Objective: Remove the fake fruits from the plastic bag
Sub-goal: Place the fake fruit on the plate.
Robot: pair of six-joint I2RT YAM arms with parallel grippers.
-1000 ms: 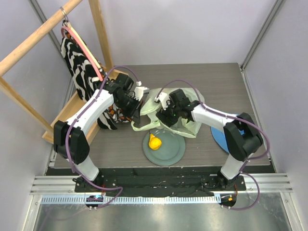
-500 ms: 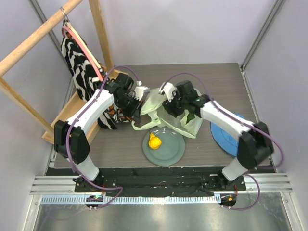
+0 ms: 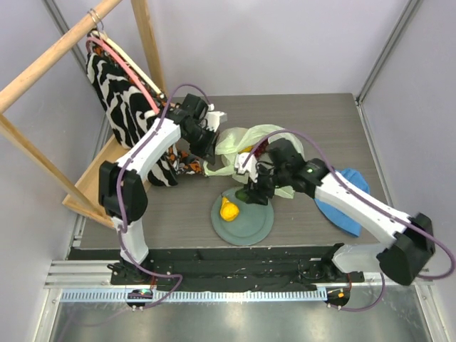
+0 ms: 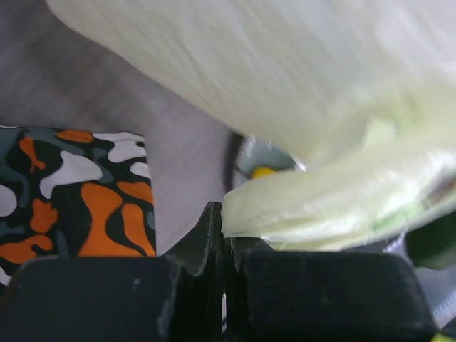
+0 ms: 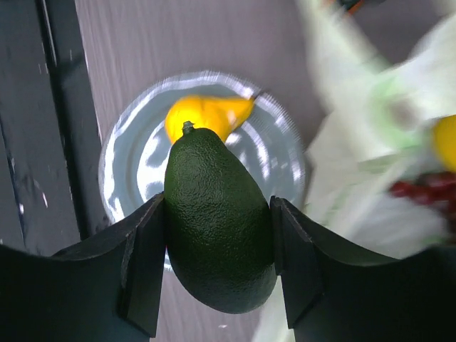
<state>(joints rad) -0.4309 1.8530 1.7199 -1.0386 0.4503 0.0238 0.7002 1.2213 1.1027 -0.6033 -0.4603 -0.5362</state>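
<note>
While left gripper pinches edge of plastic bag, right gripper clamps green fruit — over plate rim

We see the grey table bearing a plate near centre, the plastic bag beyond it, a blue hat right.

On the grey wood-grain table, a round grey-green plate sits near the front edge with a blue cloth hat to its right, while at the left a wooden rack carries a pink hanger holding a zebra-print cloth, with an orange camouflage-patterned cloth by its lower end.
</note>
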